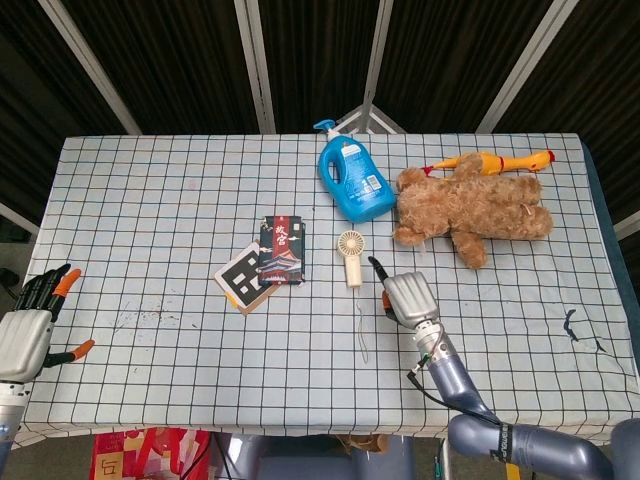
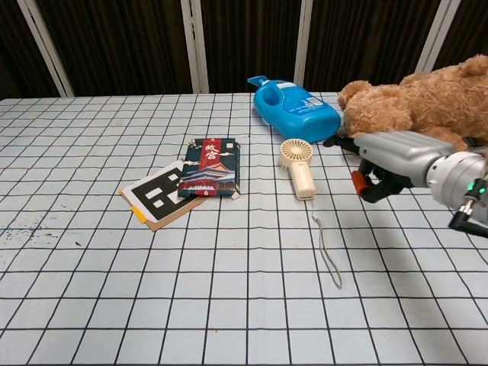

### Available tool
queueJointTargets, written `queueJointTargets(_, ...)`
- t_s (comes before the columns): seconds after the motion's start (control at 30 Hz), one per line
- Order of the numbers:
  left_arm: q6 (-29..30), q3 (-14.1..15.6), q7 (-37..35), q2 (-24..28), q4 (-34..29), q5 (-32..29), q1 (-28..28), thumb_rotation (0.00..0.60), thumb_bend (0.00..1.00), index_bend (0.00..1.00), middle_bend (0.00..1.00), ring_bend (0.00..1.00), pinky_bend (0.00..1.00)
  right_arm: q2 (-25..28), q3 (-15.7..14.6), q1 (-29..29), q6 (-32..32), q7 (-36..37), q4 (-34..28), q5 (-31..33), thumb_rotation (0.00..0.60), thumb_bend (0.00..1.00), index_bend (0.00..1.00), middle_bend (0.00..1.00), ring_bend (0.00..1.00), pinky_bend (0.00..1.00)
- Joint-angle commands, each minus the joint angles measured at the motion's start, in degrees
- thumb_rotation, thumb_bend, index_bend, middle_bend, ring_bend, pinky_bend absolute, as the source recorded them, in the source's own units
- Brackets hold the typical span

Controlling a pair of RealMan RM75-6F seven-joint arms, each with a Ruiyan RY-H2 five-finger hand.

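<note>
My right hand [image 1: 405, 296] [image 2: 390, 163] hovers just right of a cream hand-held fan [image 1: 350, 252] [image 2: 298, 169], its dark fingers pointing toward the fan and the blue bottle. It holds nothing, and its orange-tipped thumb hangs below the palm. The fan's thin strap [image 1: 362, 325] [image 2: 328, 252] trails toward me. My left hand [image 1: 28, 322] rests at the table's left front edge with fingers spread and holds nothing; the chest view does not show it.
A blue detergent bottle [image 1: 355, 180] [image 2: 296, 110] lies beside a brown teddy bear [image 1: 475, 210] [image 2: 427, 103], with a yellow rubber chicken [image 1: 495, 160] behind. A dark patterned box [image 1: 282, 250] [image 2: 211, 168] overlaps a black-and-white marker card [image 1: 238, 278] [image 2: 156, 200]. Checked cloth covers the table [image 1: 150, 220].
</note>
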Motion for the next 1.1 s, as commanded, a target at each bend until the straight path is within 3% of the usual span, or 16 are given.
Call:
queueJointTargets(0.03,-0.11,-0.13,-0.58,0.15,-0.02,-0.22,-0.04,0.6,0.09,0.0,0.0,0.0,0.0,-2.58,0.23,1.81,-1.11,-0.99,2.65,1.65,0.6,0.76,0.0,0.81,0.92,0.95)
queueJointTargets(0.4,-0.93,-0.12,-1.89,0.67,-0.18,-0.65,-0.26,0.6,0.09,0.0,0.0,0.0,0.0,-6.59,-0.22,4.52,-1.79,-0.82,8.26,5.23,0.6,0.76,0.0,0.81,0.92,0.95)
queueJointTargets(1.1,-1.52,-0.37,-2.06,0.71,-0.49,-1.67,-0.44,0.6,0.09,0.0,0.0,0.0,0.0,-7.97,-1.29,6.33,-0.36,0.33,9.53,6.11,0.6,0.76,0.0,0.81,0.92,0.95)
